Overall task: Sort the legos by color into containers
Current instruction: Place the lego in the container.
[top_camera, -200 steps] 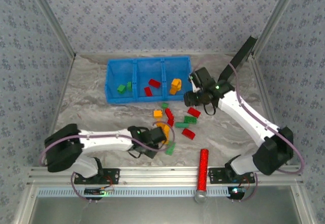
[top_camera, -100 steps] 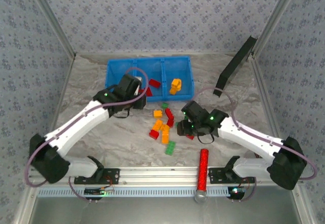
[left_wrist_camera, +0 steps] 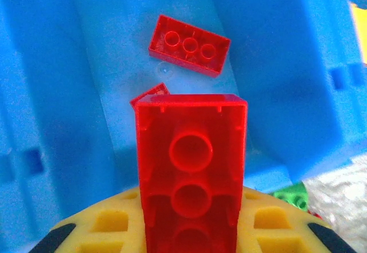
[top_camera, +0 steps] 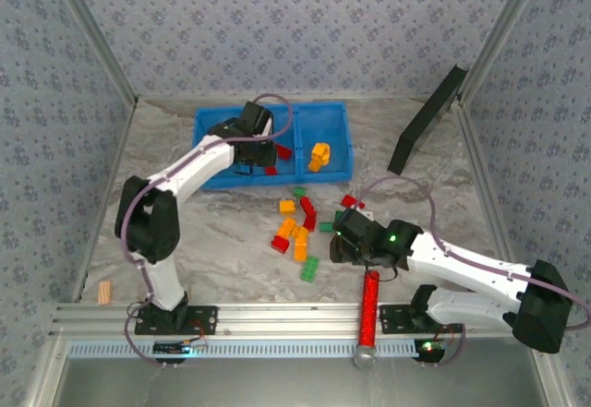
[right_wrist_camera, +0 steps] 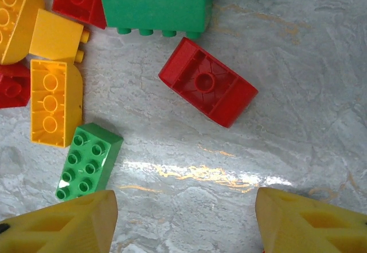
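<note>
Most of the sorting is left, we judge. Starting with the biggest thing, the blue tray [top_camera: 334, 135] stands at the far side of the desk [top_camera: 212, 241], and its three compartments hold little. We count two red bricks [left_wrist_camera: 189, 45] lying in the middle compartment and at least two orange-yellow pieces [top_camera: 319, 156] in the right one. The left compartment sits largely behind the left arm [top_camera: 189, 172], so we cannot count there.

Next in size, one long red cylinder [top_camera: 369, 305] lies at the near edge of the desk. It is no part of the sort.

The left end effector [left_wrist_camera: 192, 230] hangs over the middle compartment, clamped on a third red brick, the held brick [left_wrist_camera: 192, 167], above the two lying there. That one is at its proper colour but not yet released.

The right end effector [right_wrist_camera: 184, 224] hovers low over the desk with its fingers spread and nothing between them.

Smallest are the loose bricks [top_camera: 295, 227], clustered in front of the tray. We count roughly ten: about four red, three green and three orange. Nearest the right end effector are a red one [right_wrist_camera: 207, 88] lying hollow side up and a green one [right_wrist_camera: 89, 160] studs up. All of these have yet to be carried over.
</note>
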`<action>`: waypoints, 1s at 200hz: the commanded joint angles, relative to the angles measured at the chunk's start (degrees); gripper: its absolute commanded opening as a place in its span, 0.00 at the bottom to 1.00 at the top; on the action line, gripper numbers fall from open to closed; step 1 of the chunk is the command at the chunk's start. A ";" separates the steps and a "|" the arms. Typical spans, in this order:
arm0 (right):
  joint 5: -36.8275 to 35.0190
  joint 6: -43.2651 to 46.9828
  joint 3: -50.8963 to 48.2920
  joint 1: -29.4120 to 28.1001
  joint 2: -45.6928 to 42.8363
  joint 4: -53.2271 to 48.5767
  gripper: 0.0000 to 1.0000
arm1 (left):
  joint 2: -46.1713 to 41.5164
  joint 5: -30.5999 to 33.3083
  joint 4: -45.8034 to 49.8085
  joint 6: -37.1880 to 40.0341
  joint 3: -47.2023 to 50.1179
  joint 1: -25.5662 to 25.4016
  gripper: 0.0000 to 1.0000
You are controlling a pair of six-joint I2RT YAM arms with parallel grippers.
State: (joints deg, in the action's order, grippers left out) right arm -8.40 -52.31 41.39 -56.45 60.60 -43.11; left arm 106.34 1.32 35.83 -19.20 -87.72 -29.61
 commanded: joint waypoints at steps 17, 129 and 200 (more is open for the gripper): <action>-2.85 5.70 0.30 -0.25 -0.62 -3.38 0.68 | 6.86 -3.05 1.05 2.26 -7.03 1.40 0.20; 0.72 18.23 5.59 4.71 10.34 -0.93 0.72 | 13.80 -4.50 2.49 2.36 -11.07 1.58 0.32; 2.50 25.19 8.14 7.30 17.05 0.04 0.73 | 12.19 -5.01 2.75 3.32 -10.87 1.66 0.54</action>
State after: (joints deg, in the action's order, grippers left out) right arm -6.68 -31.57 47.37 -50.52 75.61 -42.85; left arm 119.96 -2.59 37.45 -16.97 -97.03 -28.12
